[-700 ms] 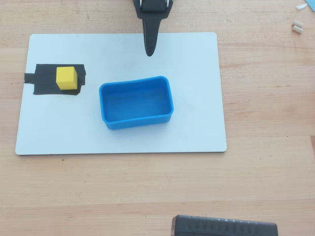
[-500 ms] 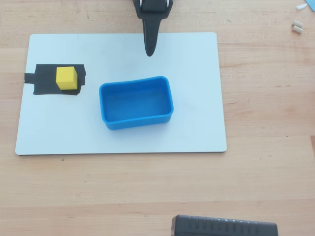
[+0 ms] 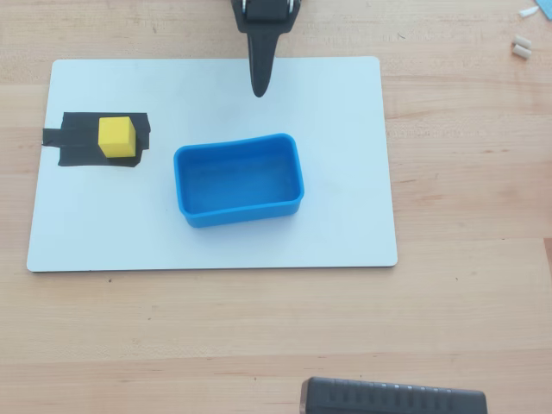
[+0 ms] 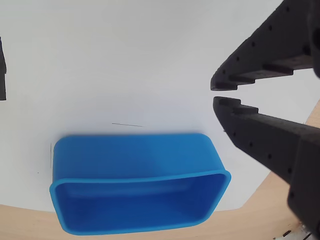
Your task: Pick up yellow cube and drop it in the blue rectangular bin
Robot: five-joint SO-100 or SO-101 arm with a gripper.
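Note:
The yellow cube [image 3: 116, 136] sits on a black tape patch [image 3: 86, 142] at the left of a white board [image 3: 345, 129] in the overhead view. It is out of the wrist view. The blue rectangular bin [image 3: 239, 216] stands empty in the middle of the board, to the right of the cube, and also shows low in the wrist view [image 4: 135, 155]. My gripper [image 3: 259, 89] hangs over the board's far edge, behind the bin and well right of the cube. Its jaws are shut and empty, with only a thin slit between the tips in the wrist view [image 4: 215, 93].
The board lies on a wooden table [image 3: 466, 302]. A black ribbed object [image 3: 392, 398] lies at the table's near edge. Small white bits [image 3: 521, 47] lie at the far right. A piece of black tape [image 4: 2, 75] shows at the left edge of the wrist view.

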